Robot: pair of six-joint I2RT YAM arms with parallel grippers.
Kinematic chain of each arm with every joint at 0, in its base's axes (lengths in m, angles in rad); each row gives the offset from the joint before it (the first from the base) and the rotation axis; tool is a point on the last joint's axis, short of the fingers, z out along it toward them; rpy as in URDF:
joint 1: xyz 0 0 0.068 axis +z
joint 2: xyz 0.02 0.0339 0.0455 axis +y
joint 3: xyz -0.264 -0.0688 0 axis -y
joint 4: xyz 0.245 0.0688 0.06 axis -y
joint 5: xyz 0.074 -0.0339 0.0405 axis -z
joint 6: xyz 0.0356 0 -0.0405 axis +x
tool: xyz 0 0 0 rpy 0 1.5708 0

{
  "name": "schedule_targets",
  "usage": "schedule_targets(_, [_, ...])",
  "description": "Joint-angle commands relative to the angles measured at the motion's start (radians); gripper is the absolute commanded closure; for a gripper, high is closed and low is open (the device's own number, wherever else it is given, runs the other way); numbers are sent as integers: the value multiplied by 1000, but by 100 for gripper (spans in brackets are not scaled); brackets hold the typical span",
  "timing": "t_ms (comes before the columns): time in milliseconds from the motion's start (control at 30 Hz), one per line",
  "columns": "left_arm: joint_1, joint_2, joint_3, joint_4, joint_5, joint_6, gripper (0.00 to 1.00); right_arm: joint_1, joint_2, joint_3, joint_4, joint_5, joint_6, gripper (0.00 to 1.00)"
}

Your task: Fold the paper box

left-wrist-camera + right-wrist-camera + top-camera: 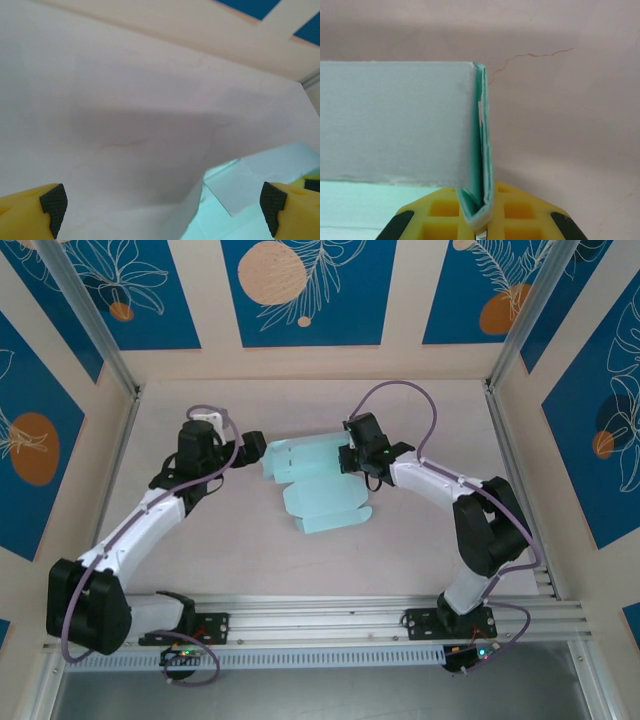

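Observation:
The paper box (315, 490) is a pale light-blue die-cut card lying partly folded on the middle of the table, with a raised back section and a flat front panel with tabs. My right gripper (347, 456) is shut on the box's right edge. In the right wrist view a doubled fold of the card (481, 150) stands pinched in that gripper (481, 227), and a wall panel (395, 120) rises to the left. My left gripper (258, 448) is open just off the box's left edge. Its fingers (52, 207) are spread wide, with a corner of the box (250, 180) low on the right.
The pale table (420, 530) is walled by beige panels with blue leaf prints on the back and sides. Aluminium posts (515, 330) stand at the back corners. A metal rail (380, 615) carrying both arm bases runs along the near edge.

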Motion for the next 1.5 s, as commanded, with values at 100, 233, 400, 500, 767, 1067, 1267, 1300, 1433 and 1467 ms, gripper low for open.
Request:
schedule_targets(100, [-9, 68, 40, 50, 129, -68, 0, 25, -25, 1, 4, 47, 62, 100])
schedule_targets(233, [-19, 109, 52, 32, 120, -43, 1, 32, -25, 8, -5, 48, 71, 100])
schedule_targets(400, [-21, 150, 41, 49, 106, -41, 6, 34, -33, 11, -2, 40, 77, 100])
schedule_targets(500, [-20, 165, 48, 51, 100, -38, 14, 36, -31, 13, -2, 39, 77, 100])
schedule_targets(767, [-60, 228, 55, 70, 126, -31, 14, 39, -20, 29, -11, 36, 98, 100])
schedule_targets(1067, [-113, 315, 91, 175, 78, -91, 5, 61, -14, 31, -8, 36, 121, 100])
schedule_targets(1267, [-108, 228, 24, 146, -51, -107, 0, 62, 4, 38, -22, 70, 141, 100])
schedule_targets(1300, [-103, 203, 4, 131, -61, -108, 0, 62, 8, 40, -23, 74, 141, 100])
schedule_targets(1433, [-91, 104, -82, 80, -66, -106, 0, 61, 20, 48, -24, 80, 149, 100])
schedule_targets(1467, [-91, 76, -108, 66, -69, -109, 0, 61, 24, 50, -22, 79, 150, 100])
